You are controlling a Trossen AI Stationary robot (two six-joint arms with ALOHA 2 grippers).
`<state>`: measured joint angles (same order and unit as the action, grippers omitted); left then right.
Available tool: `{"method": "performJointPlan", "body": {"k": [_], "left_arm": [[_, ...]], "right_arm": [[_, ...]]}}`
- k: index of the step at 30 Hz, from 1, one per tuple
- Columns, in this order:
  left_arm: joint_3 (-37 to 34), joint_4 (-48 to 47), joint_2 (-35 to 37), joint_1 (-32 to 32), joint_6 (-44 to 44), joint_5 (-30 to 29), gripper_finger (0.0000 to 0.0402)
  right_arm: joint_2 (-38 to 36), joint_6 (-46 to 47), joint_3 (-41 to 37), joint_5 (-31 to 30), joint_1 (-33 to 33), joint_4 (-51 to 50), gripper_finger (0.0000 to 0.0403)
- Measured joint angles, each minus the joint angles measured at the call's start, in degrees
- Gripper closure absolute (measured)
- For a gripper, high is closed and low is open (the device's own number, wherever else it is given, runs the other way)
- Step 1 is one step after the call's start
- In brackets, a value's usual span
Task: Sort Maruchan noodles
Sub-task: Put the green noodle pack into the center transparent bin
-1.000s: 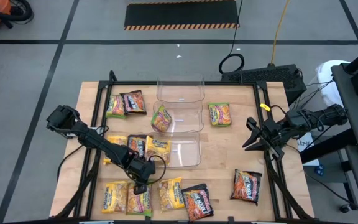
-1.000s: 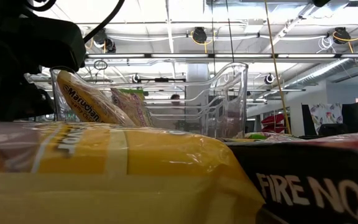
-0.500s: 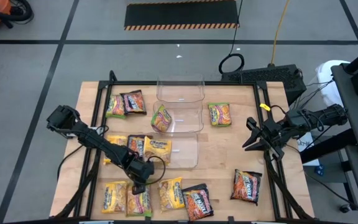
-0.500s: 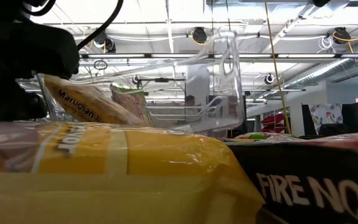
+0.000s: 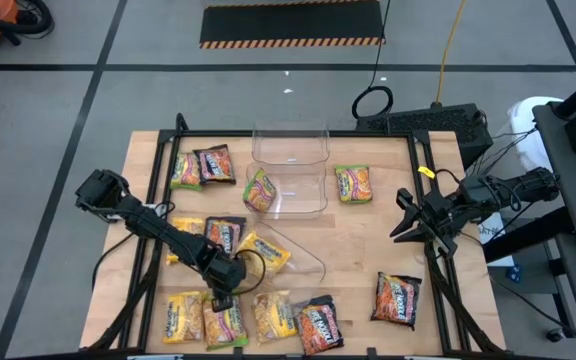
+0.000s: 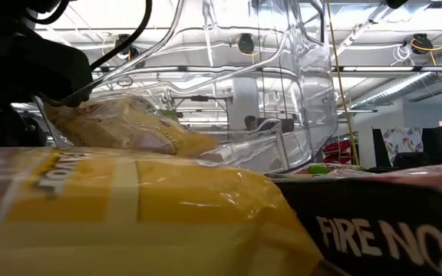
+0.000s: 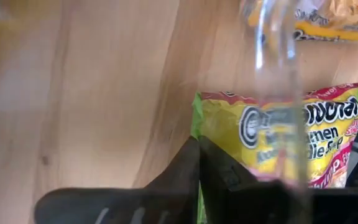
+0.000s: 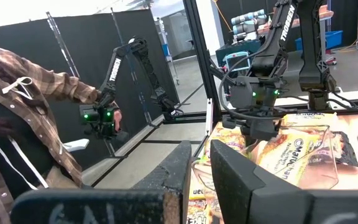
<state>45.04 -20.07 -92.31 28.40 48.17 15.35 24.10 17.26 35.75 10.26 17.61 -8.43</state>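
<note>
Readable print is scarce: "FIRE NOO", cut off at the frame edge, on a dark packet (image 6: pixel 390 230) filling the low view's right foreground, and "Maruchan" on a yellow packet (image 8: pixel 289 155) seen past the right claw (image 8: pixel 197 163).

From above, about a dozen noodle packets (image 5: pixel 253 318) lie on the wooden tabletop (image 5: pixel 368 245). Two sit at the far left corner, one leans in the middle bin (image 5: pixel 298 190), one lies right of it, and one dark packet (image 5: pixel 397 298) lies alone near the right edge. The others crowd the left front, overlapping, so an exact tally is unsure.

There are three clear bins. The far bin (image 5: pixel 290 143) and the middle one stand level; the nearest bin (image 5: pixel 293 255) is tipped up, with a yellow packet (image 5: pixel 265 252) at its mouth.

The left claw (image 5: pixel 226 285) is closed at the edge of a green-ended packet, though the contact itself is blurred. The right claw (image 5: pixel 405 222) hovers partly open over the right side, holding nothing.

A person's plaid sleeve (image 8: pixel 23 93) shows beyond the tabletop.
</note>
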Motion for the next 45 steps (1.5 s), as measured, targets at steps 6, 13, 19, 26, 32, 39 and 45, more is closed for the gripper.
{"method": "performJointPlan", "body": {"k": [6,13,19,26,32,39,45], "left_arm": [[0.0,0.06,0.0,0.0,1.93,-0.15,0.04],[0.28,0.04,0.0,0.0,3.53,-0.22,0.04],[2.21,0.04,0.0,-0.09,3.24,-0.46,0.0401],[3.73,-0.07,0.0,-0.04,3.18,-0.41,0.0401],[5.81,-2.72,0.0,-0.04,3.15,-0.39,0.0401],[11.93,-15.07,0.0,0.04,0.95,-0.35,0.0401],[16.57,-22.21,0.02,0.74,0.97,-0.33,0.0401]], "right_arm": [[0.0,0.0,0.0,0.0,0.0,0.0,0.0349],[0.0,-0.02,0.0,0.0,0.0,0.0,0.0349],[0.0,-0.59,0.0,0.02,0.0,0.0,0.0349],[0.01,-0.65,0.0,0.03,0.0,0.0,0.0349],[0.0,-0.64,0.0,0.04,0.0,-0.02,0.0349],[0.0,-1.86,0.0,0.06,0.0,-0.02,0.0349],[0.0,-1.95,0.0,0.06,0.0,-0.02,0.0349]]}}
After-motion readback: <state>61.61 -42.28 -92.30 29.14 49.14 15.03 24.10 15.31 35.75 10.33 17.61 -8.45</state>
